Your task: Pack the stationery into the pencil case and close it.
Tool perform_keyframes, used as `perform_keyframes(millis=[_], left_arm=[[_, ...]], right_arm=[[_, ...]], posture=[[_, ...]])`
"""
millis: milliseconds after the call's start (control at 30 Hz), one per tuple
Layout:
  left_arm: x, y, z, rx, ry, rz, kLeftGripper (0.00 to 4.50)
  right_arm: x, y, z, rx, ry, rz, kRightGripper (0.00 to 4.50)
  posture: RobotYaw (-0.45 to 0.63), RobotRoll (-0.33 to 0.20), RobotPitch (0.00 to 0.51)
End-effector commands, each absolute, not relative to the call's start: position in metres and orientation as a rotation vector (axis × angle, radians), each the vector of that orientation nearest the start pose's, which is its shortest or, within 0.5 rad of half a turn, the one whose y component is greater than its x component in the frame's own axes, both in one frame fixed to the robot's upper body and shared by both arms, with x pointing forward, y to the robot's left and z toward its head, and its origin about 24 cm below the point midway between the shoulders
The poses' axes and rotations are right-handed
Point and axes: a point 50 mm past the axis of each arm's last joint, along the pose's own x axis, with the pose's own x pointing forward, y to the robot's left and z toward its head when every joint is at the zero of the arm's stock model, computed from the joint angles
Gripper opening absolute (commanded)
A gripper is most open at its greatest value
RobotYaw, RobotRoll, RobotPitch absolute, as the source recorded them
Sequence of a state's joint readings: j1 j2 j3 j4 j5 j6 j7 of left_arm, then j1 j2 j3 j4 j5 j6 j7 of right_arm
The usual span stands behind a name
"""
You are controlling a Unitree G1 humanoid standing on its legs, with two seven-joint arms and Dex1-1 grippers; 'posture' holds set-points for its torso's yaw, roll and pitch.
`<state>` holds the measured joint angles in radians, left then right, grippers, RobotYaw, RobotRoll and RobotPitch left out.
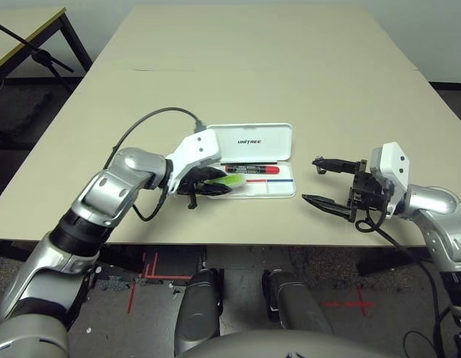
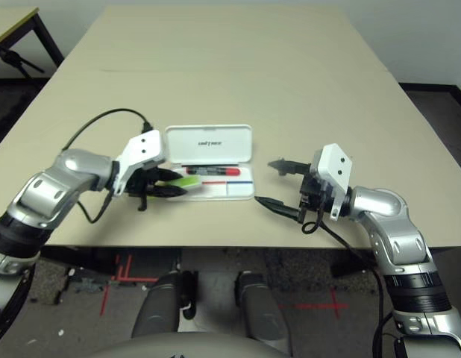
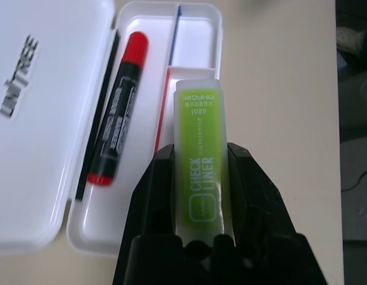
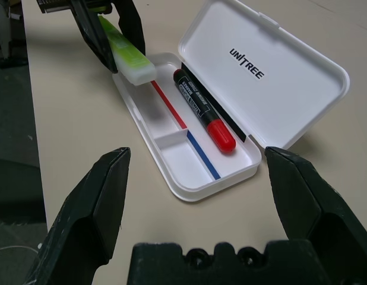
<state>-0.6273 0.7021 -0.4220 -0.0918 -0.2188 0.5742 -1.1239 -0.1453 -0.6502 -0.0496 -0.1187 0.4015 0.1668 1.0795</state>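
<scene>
- White plastic formed the pencil case point(image 1: 249, 142), which lay open on the table point(image 1: 290, 67) with its lid tilted back.
- A red marker point(image 1: 251, 169) was seen lying inside the tray, along the hinge side.
- A lime-green highlighter point(image 3: 198, 172) was clamped in the left gripper point(image 3: 198, 178) over the tray's end.
- The right gripper point(image 1: 314, 180) was held wide apart, empty, beside the case's other end.

The rear end of the lime-green highlighter point(image 3: 199, 166) is hidden between the left gripper's point(image 3: 199, 172) fingers point(image 3: 157, 196).
</scene>
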Motion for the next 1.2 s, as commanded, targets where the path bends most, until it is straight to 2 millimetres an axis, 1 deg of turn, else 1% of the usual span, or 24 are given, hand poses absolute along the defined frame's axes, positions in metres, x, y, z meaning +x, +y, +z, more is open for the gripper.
perform_keyframes(millis=[33, 133, 167, 433, 667, 867, 933, 967, 1067, 1200], left_arm=[[0.295, 0.126, 0.138, 0.656, 0.418, -1.374, 1.13], [0.3, 0.123, 0.136, 0.714, 0.41, -1.394, 1.13], [0.302, 0.122, 0.136, 0.723, 0.406, -1.394, 1.13], [0.309, 0.109, 0.135, 0.726, 0.379, -1.412, 1.13], [0.309, 0.105, 0.134, 0.72, 0.386, -1.417, 1.13], [0.307, 0.105, 0.134, 0.701, 0.397, -1.413, 3.28], [0.307, 0.105, 0.135, 0.701, 0.397, -1.412, 4.15], [0.307, 0.106, 0.135, 0.7, 0.395, -1.409, 4.47], [0.306, 0.11, 0.143, 0.671, 0.365, -1.39, 4.47], [0.299, 0.12, 0.155, 0.61, 0.297, -1.394, 4.47]], right_arm=[[0.249, -0.21, 0.124, -0.299, 0.035, 1.089, 4.5], [0.248, -0.209, 0.123, -0.298, 0.034, 1.087, 4.5], [0.248, -0.209, 0.123, -0.297, 0.034, 1.086, 4.5], [0.247, -0.209, 0.123, -0.295, 0.034, 1.077, 4.5], [0.245, -0.208, 0.122, -0.292, 0.037, 1.074, 4.5], [0.244, -0.208, 0.122, -0.29, 0.038, 1.073, 4.5], [0.244, -0.208, 0.121, -0.289, 0.039, 1.073, 4.5], [0.244, -0.207, 0.121, -0.288, 0.04, 1.073, 4.5], [0.245, -0.207, 0.12, -0.285, 0.04, 1.073, 4.5], [0.245, -0.208, 0.119, -0.283, 0.042, 1.066, 4.5]], posture=[[-0.11, 0.0, 0.108], [-0.11, 0.0, 0.108], [-0.12, 0.0, 0.112], [-0.14, 0.0, 0.118], [-0.14, 0.0, 0.125], [-0.14, 0.0, 0.13], [-0.14, 0.0, 0.13], [-0.14, 0.0, 0.132], [-0.14, 0.0, 0.134], [-0.13, 0.0, 0.136]])
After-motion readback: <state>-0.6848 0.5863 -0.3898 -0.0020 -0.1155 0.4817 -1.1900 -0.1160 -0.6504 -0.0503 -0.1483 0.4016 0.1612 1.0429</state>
